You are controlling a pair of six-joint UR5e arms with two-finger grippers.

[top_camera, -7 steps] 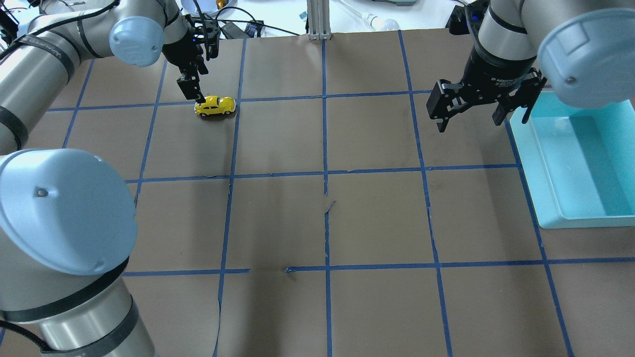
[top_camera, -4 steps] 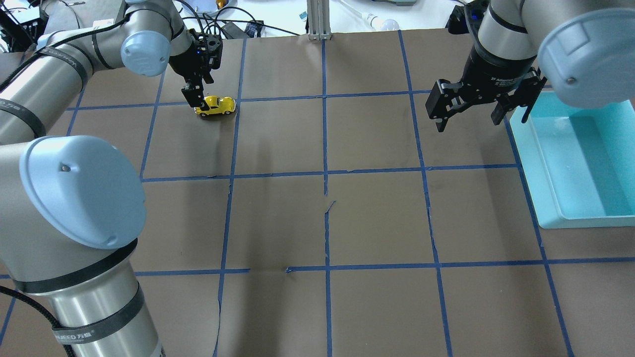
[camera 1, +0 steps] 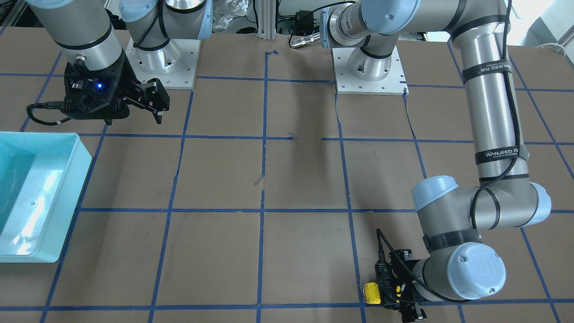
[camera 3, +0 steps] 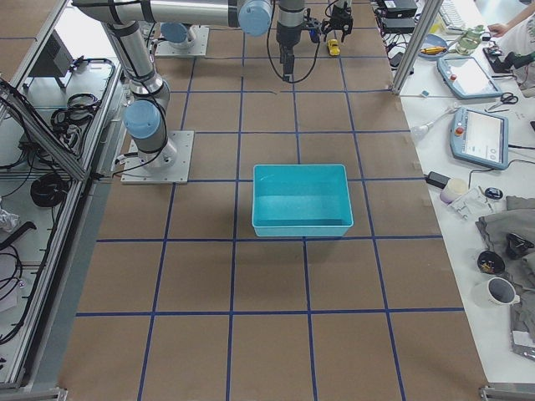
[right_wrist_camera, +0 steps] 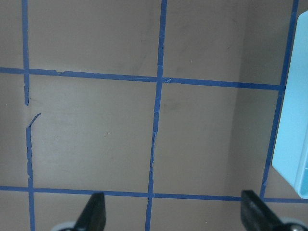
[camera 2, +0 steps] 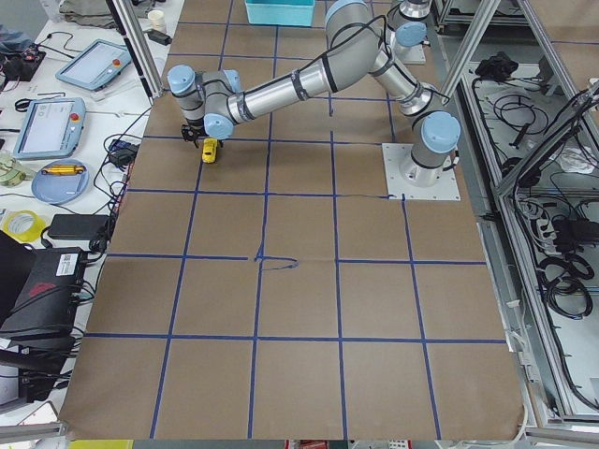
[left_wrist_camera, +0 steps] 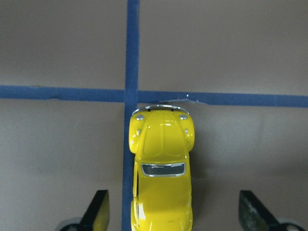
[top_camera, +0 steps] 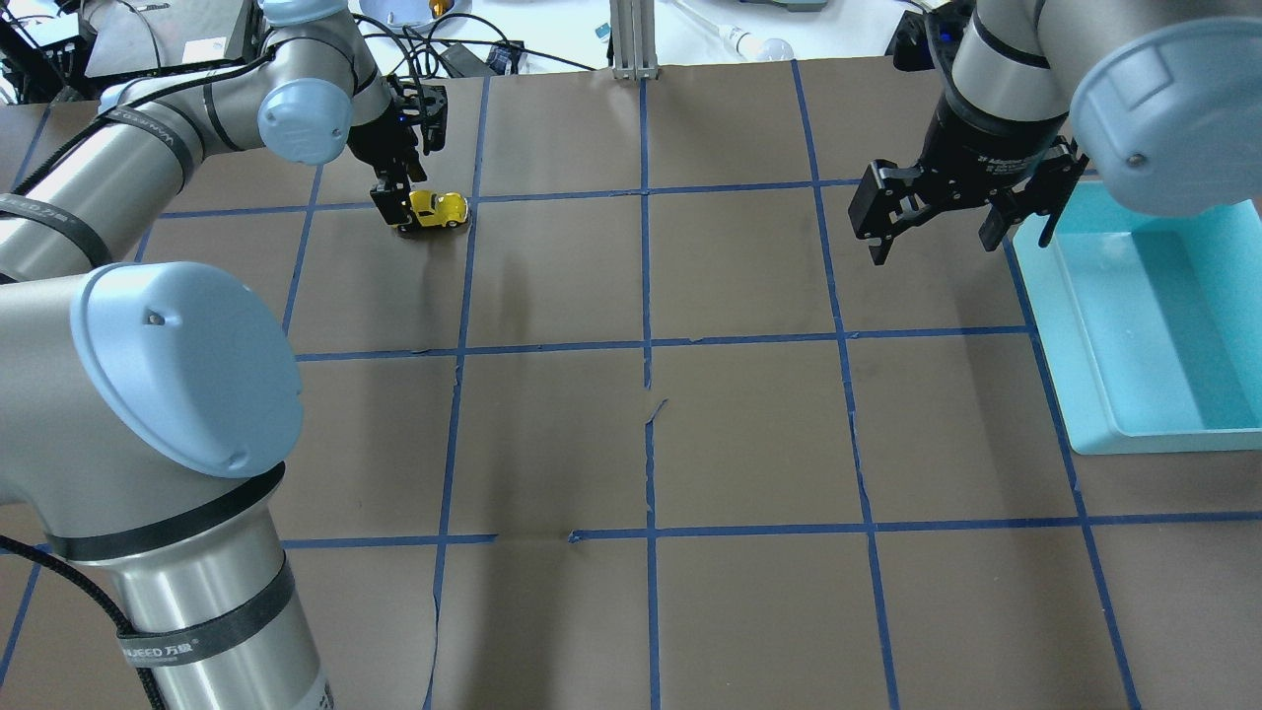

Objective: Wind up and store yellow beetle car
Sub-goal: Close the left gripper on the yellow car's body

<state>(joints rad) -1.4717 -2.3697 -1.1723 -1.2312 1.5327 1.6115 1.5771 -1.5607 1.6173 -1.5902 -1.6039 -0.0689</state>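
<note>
The yellow beetle car (top_camera: 439, 209) stands on its wheels on the brown table, on a blue tape line at the far left. It also shows in the front view (camera 1: 371, 291) and both side views (camera 2: 210, 150) (camera 3: 333, 46). My left gripper (top_camera: 402, 209) is open and low over the car's rear end. In the left wrist view the car (left_wrist_camera: 162, 168) lies between the two fingertips (left_wrist_camera: 98, 211), with a gap on each side. My right gripper (top_camera: 932, 242) is open and empty, held above the table beside the teal bin.
An empty teal bin (top_camera: 1085, 325) sits on the table at the top view's right edge, also in the front view (camera 1: 83, 152) and the right wrist view (right_wrist_camera: 293, 120). Cables and devices lie beyond the far edge behind the left gripper. Blue tape lines form a grid on the table.
My left gripper has moved down and toward the car; its fingers now straddle the car's rear end. The car and the right arm have not moved.
</note>
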